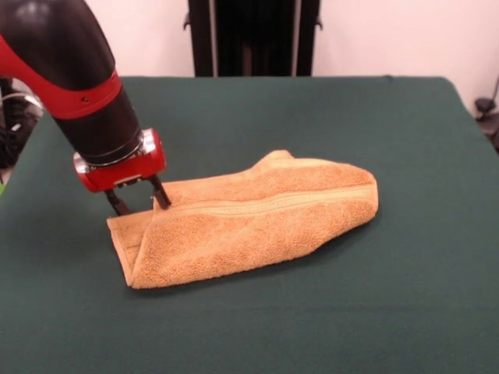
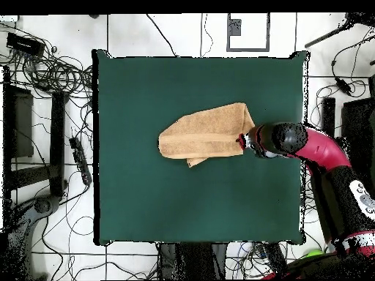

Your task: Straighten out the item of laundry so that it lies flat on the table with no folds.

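The tan-orange towel [image 1: 249, 222] lies on the dark green table [image 1: 374, 312], folded over on itself into a long doubled shape. One woven band runs along its upper layer. The care tag is hidden. My gripper [image 1: 140, 201] is at the towel's left end in the front view, its fingertips [image 1: 161, 196] down at the towel's far corner edge. The fingers are spread apart with green cloth showing between them. In the overhead view the gripper [image 2: 242, 140] is at the right end of the towel [image 2: 205, 135].
The table [image 2: 146, 205] is far larger than the towel, with bare green cloth on every side of it. Cables and stands lie on the floor around the table [image 2: 51, 73]. The robot's arm [image 2: 322, 150] reaches in from the right in the overhead view.
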Available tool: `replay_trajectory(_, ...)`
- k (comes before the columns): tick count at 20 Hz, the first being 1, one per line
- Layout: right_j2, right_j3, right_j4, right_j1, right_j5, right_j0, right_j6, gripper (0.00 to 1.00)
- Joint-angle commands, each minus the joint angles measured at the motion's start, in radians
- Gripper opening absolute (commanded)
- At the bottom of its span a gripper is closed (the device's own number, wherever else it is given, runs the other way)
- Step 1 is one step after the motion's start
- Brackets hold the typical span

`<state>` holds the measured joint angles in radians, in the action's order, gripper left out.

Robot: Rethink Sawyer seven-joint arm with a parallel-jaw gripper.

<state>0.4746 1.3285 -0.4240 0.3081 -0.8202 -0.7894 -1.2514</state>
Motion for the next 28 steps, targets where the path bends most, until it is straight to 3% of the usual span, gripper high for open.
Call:
replay_trajectory(1, -0.003, 0.029, -0.012, -0.05, 0.095, 0.066, -0.093, 1.0)
replay_trajectory(9, -0.002, -0.004, -0.053, -0.04, 0.168, 0.071, -0.074, 1.0)
replay_trajectory(17, 0.084, -0.016, -0.083, -0.112, 0.386, 0.016, -0.018, 1.0)
replay_trajectory(28, 0.098, -0.027, -0.105, -0.118, 0.4, 0.012, 0.014, 1.0)
